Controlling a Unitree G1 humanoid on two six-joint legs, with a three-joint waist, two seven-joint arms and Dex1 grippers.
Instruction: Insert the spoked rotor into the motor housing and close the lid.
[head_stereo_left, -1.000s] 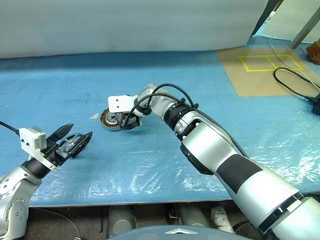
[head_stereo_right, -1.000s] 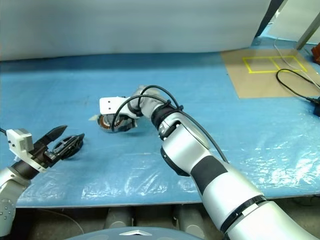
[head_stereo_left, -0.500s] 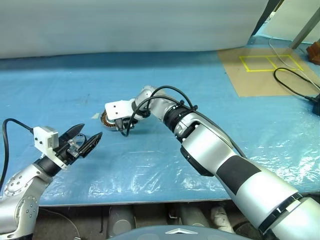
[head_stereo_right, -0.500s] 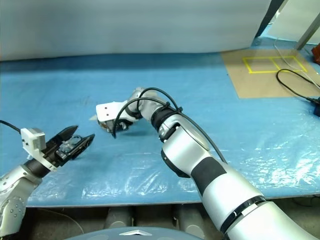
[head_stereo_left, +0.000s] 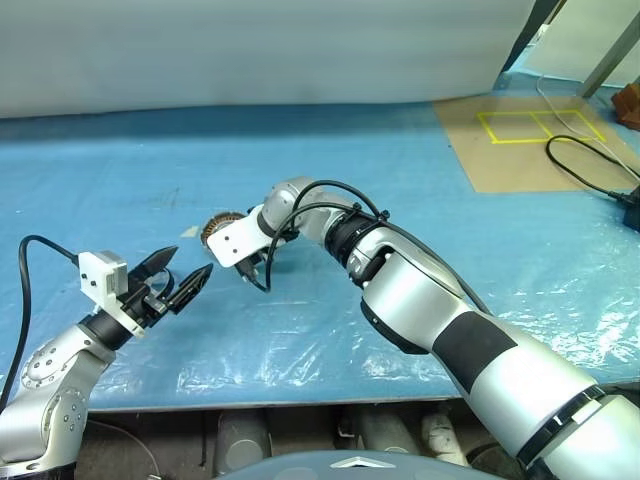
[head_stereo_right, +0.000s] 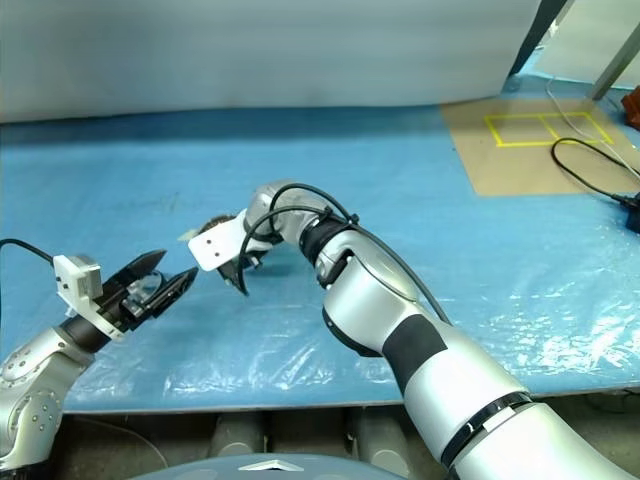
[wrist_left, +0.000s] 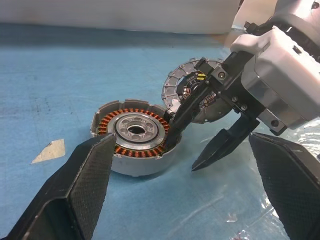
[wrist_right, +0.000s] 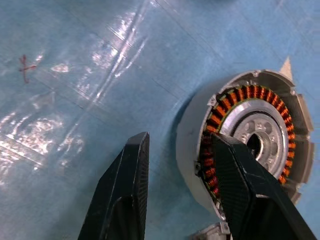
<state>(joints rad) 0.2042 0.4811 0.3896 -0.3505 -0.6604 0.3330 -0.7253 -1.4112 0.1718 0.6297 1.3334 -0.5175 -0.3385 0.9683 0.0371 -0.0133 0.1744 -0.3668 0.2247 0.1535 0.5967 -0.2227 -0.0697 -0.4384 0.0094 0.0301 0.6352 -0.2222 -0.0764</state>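
Observation:
The motor housing (wrist_left: 135, 132) lies on the blue sheet, its copper windings showing around a metal centre. The lid (wrist_left: 175, 85) stands up from the housing's far rim, its ribbed inner face with the black-and-yellow centre showing. My right gripper (wrist_left: 182, 152) points down over the housing's edge. Its jaws stand partly apart, one finger (wrist_right: 235, 180) over the windings at the rim and the other (wrist_right: 125, 190) over the sheet, clear of the wall. My left gripper (head_stereo_left: 192, 262) hovers wide open a short way left of the housing (head_stereo_left: 222, 225), aimed at it. The spoked rotor is partly hidden.
A small white scrap (wrist_left: 48, 150) lies on the sheet beside the housing. At the back right are a brown board with yellow tape (head_stereo_left: 530, 140) and a black cable (head_stereo_left: 585, 170). The table's front edge (head_stereo_left: 300, 400) runs close below both arms.
My right wrist has rolled and its jaws have narrowed, so the fingers now point down at the housing's rim. My left gripper has shifted right toward the housing, still open.

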